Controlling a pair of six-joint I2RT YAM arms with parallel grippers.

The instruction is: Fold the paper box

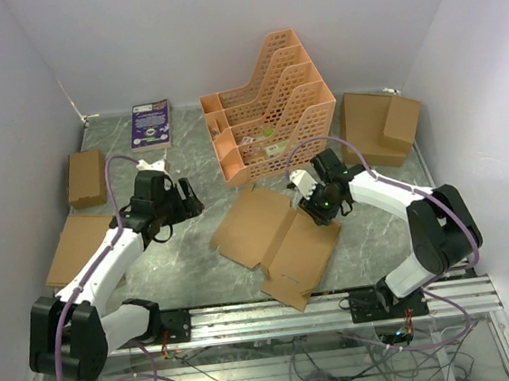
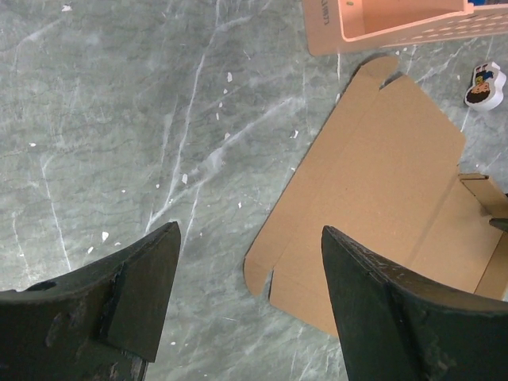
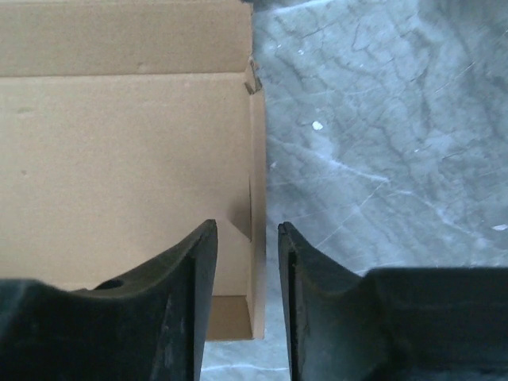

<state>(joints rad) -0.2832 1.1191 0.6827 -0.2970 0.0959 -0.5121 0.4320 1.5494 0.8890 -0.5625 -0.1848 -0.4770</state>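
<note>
The paper box (image 1: pixel 273 238) is a brown die-cut cardboard sheet lying mostly flat on the grey marble table, in front of the orange rack. My right gripper (image 1: pixel 308 200) is at the sheet's far right edge. In the right wrist view its jaws (image 3: pixel 246 225) are slightly apart, straddling a raised side flap (image 3: pixel 258 175) without pressing on it. My left gripper (image 1: pixel 187 200) hovers over bare table left of the sheet. In the left wrist view it (image 2: pixel 250 230) is wide open and empty, with the sheet (image 2: pixel 373 190) and its rounded corner tab just beyond the fingertips.
An orange lattice file rack (image 1: pixel 268 107) stands behind the sheet. Ready-made brown boxes sit at the back right (image 1: pixel 380 127) and at the left (image 1: pixel 85 176), with flat cardboard (image 1: pixel 78 245) in front of the left one. A purple booklet (image 1: pixel 150 122) lies at the back. A small white figure (image 2: pixel 484 86) lies near the rack.
</note>
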